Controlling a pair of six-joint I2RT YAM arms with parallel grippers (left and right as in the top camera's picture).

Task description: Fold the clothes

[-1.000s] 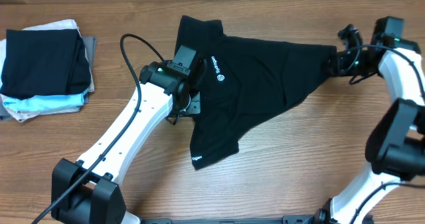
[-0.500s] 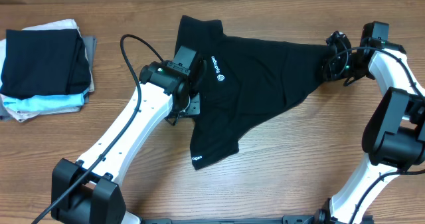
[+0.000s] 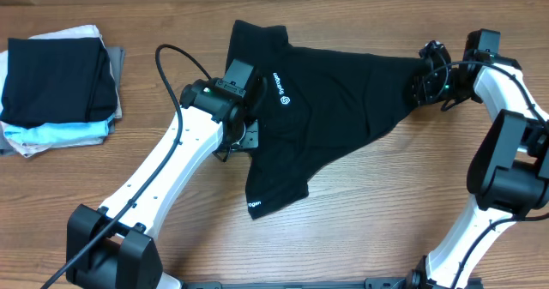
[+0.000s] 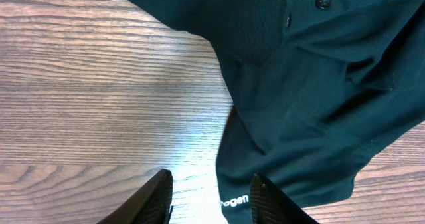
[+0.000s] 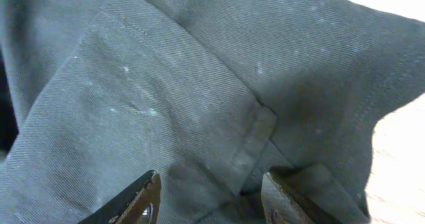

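Observation:
The black T-shirt (image 3: 334, 96) lies spread and rumpled across the middle of the table, its small white chest logo (image 3: 284, 100) facing up and its white sleeve lettering (image 3: 255, 207) at the near hem. My left gripper (image 3: 244, 137) hovers over the shirt's left edge. In the left wrist view this gripper (image 4: 209, 199) is open, bare wood under one finger and the lettered hem (image 4: 234, 200) by the other. My right gripper (image 3: 420, 81) is at the shirt's far right corner. Close up, the right gripper (image 5: 212, 199) is open, with the fabric (image 5: 199, 84) lying slack between and beyond its fingers.
A pile of folded garments (image 3: 56, 87), black on top of pale blue and grey, sits at the table's left edge. The left arm (image 3: 163, 177) slants across the near-left wood. The right arm (image 3: 515, 152) stands along the right edge.
My right gripper has moved a little left, onto the shirt's right corner, and its jaws have widened. The left arm and the shirt body have not moved.

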